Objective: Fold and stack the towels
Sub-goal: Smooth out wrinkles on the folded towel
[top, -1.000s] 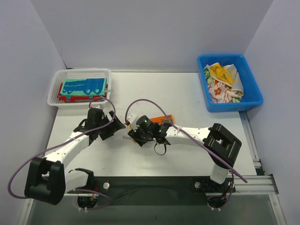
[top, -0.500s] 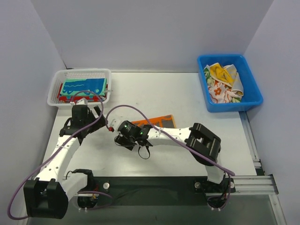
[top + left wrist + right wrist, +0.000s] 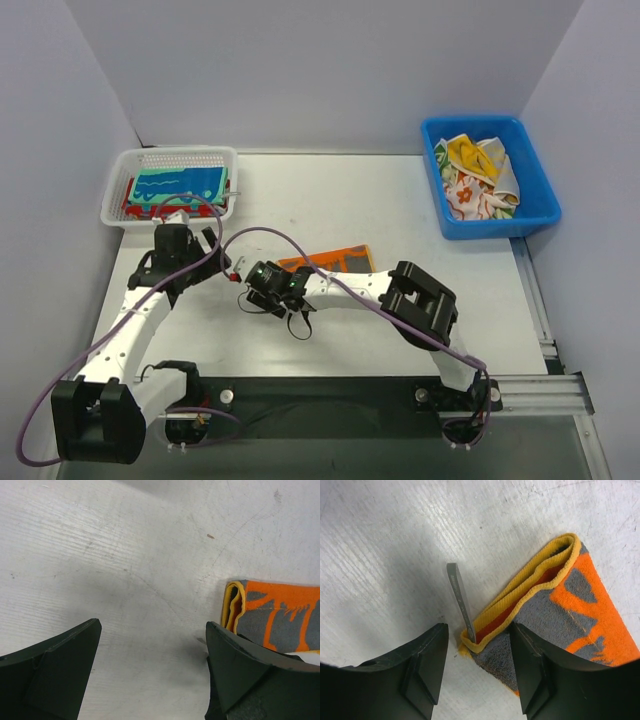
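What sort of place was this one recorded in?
Probably a robotics lab test cell, not a home: two robot arms bolted at a white table, plain partition walls boxing it in, and a metal rail along the near edge.

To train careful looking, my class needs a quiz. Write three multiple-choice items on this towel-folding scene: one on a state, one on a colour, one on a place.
1. How does the left pincer stand?
A) jaws wide apart, holding nothing
B) shut on a towel
C) shut, with nothing held

2. What colour is the topmost folded towel in the white mesh plastic basket?
A) yellow
B) teal with blue print
C) black

3. Where does the folded grey-and-orange terry towel lie?
A) in the basket
B) in the left pincer
C) flat on the white table

Answers:
1 A, only bare table shows between its fingers.
2 B, teal cloth tops the stack in the overhead view.
3 C, it rests on the tabletop, outside the basket.
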Tool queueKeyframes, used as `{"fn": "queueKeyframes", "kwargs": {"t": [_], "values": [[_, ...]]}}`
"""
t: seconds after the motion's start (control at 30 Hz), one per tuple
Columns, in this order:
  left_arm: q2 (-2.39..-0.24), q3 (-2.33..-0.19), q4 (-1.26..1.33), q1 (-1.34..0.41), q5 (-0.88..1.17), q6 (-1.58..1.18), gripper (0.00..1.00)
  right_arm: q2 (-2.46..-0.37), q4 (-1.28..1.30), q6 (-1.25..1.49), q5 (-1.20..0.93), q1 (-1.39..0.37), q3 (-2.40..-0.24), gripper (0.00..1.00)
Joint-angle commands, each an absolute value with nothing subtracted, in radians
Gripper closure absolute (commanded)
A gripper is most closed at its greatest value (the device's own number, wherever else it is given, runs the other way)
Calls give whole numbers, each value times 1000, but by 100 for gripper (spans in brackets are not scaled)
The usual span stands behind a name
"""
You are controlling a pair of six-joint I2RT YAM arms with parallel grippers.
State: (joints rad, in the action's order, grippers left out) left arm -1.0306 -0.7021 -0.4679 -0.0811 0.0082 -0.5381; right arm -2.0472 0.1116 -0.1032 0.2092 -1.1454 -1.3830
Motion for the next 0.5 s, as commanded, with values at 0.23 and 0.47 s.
{"fn": "queueKeyframes", "kwargs": {"t": [0.23, 0.47], "values": [[-1043, -707, -446, -74, 46, -528, 3, -2131, 270, -95, 215, -1120, -1419, 82], [-1072, -700, -422, -75, 150, -570, 3, -2047, 226, -48, 135, -1060, -1368, 100]]}}
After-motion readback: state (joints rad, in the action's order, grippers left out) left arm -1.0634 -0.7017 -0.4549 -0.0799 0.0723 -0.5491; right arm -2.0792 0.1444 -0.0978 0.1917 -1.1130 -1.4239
